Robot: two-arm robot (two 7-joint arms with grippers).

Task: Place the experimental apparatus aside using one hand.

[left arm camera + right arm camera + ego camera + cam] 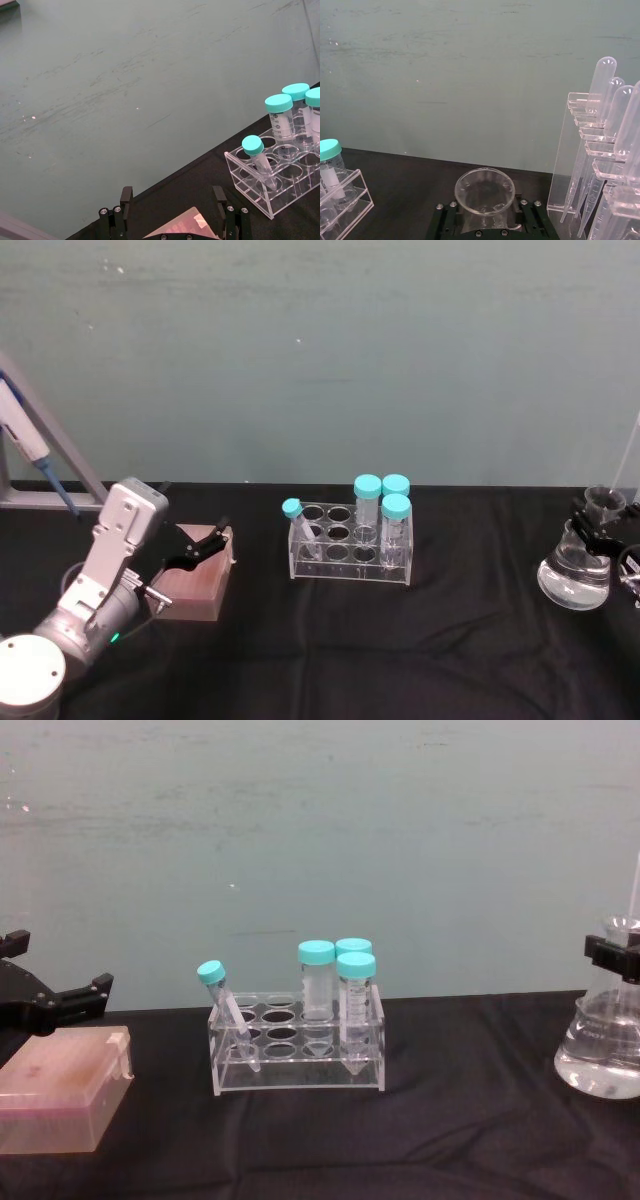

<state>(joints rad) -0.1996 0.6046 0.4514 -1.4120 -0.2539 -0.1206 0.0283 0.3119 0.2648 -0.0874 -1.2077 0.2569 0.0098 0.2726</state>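
right fingers (pixel 597 530) grip flask (pixel 574 575) neck | pipette stand (pixel 600 165) beside | left fingers (pixel 205 543) open

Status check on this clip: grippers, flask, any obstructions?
Right gripper shut on conical flask neck, table's right edge. Left gripper open over pink box. Pipette stand close beside flask; tube rack mid-table.

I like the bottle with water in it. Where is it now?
The conical flask stands on the black table's far right in the head view, its neck between the right gripper's jaws, right of the tube rack.
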